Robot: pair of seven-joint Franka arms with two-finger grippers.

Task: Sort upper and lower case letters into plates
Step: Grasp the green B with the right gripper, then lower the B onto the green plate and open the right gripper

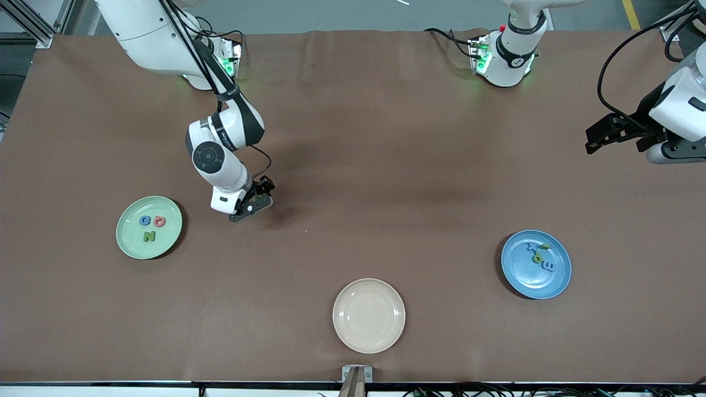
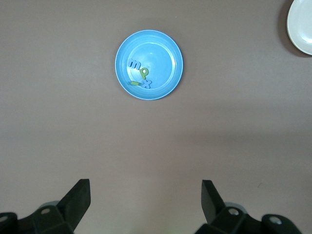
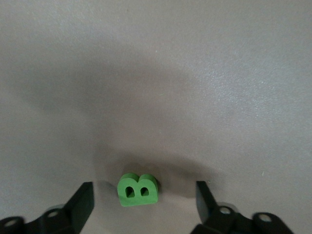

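On the brown table [image 1: 353, 165], the right gripper [image 3: 141, 197] straddles a green B [image 3: 138, 190], fingers spread, aiming for the mint plate [image 1: 127, 242] of capitals, while the left gripper [image 2: 146, 200] waits wide open above the blue plate [image 2: 165, 48].

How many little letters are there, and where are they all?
8. Three lie in the green plate; four in the blue plate, some overlapping, so one may be hidden; one green B lies on the table between the right claw's fingers.
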